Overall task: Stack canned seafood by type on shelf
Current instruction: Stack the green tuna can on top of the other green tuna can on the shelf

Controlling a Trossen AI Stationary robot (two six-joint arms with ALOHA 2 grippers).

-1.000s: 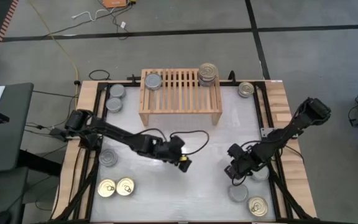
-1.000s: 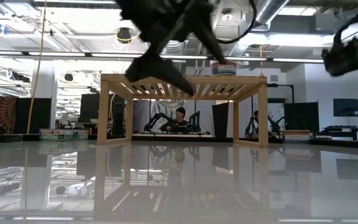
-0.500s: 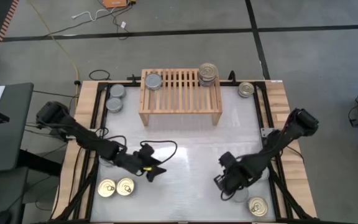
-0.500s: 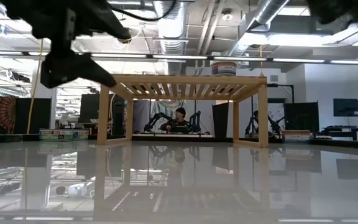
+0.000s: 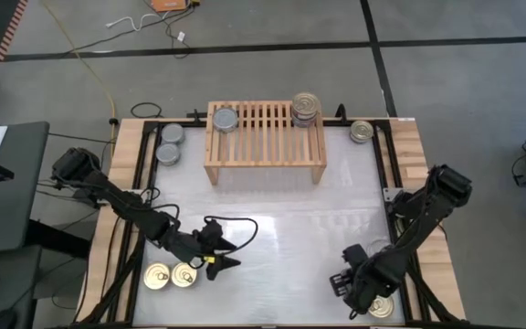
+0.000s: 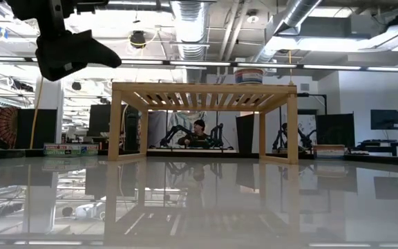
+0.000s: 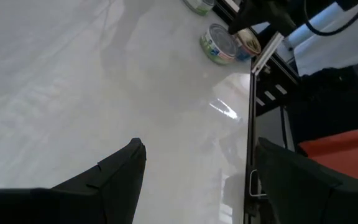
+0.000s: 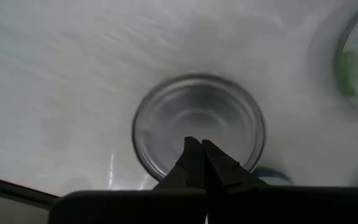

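Along the table's left edge two plain silver-grey tins sit just beside the low light-wood slatted shelf. Nearer the front, two gold pull-ring tins lie side by side. The left gripper hangs just beside them, fingers spread wide with bare white tabletop between them; half a second ago it sat slightly farther back, and a second ago near the table's middle.

On the shelf, one silver-grey tin rests at its left end and a short stack of tins at its right. Another tin stands off the shelf's right end.

The right gripper, fingers pressed together, points down over a silver-grey tin, with a gold-topped tin beside it. It has come nearer the front edge.
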